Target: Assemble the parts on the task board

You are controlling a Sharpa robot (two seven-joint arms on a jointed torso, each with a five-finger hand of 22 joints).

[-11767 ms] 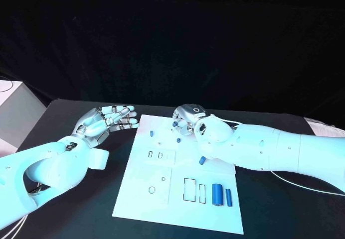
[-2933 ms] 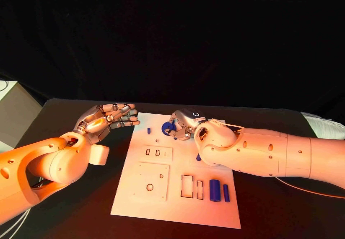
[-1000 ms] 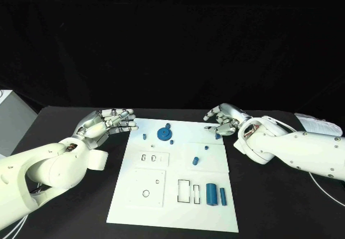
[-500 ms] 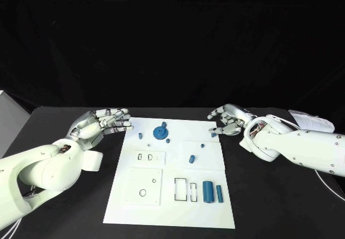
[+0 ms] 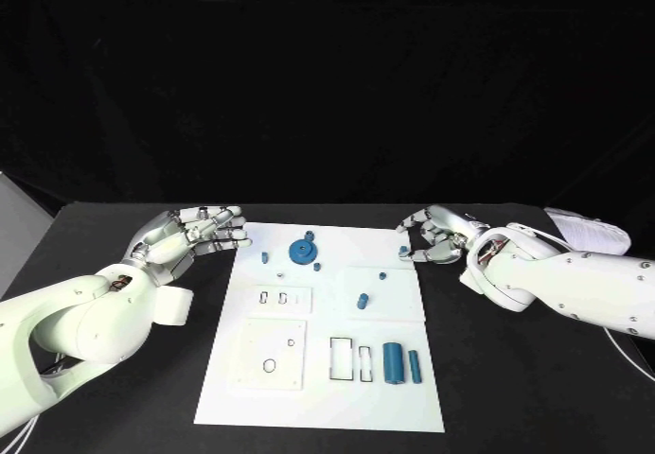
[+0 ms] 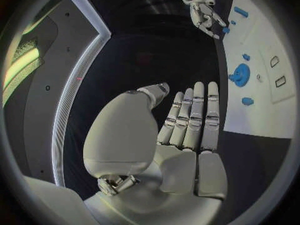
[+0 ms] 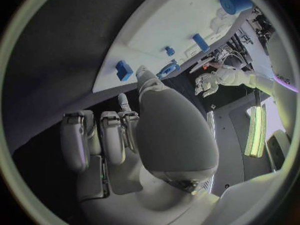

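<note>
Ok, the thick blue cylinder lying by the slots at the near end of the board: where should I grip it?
Probably pinch the thick blue cylinder across its middle, coming straight down from above. It lies flat on the task board, long axis toward the robot, with a thinner blue bar close beside it, so keep the fingers narrow on that side.

2 glossy white bulbous arms; silver segmented fingers (image 6: 194,117); thin white cable trailing beside right arm (image 5: 574,284).

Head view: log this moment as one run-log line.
left robot hand: open, beside task board | right robot hand: curled, at board's far right corner | round blue part: on board | held: nothing
</note>
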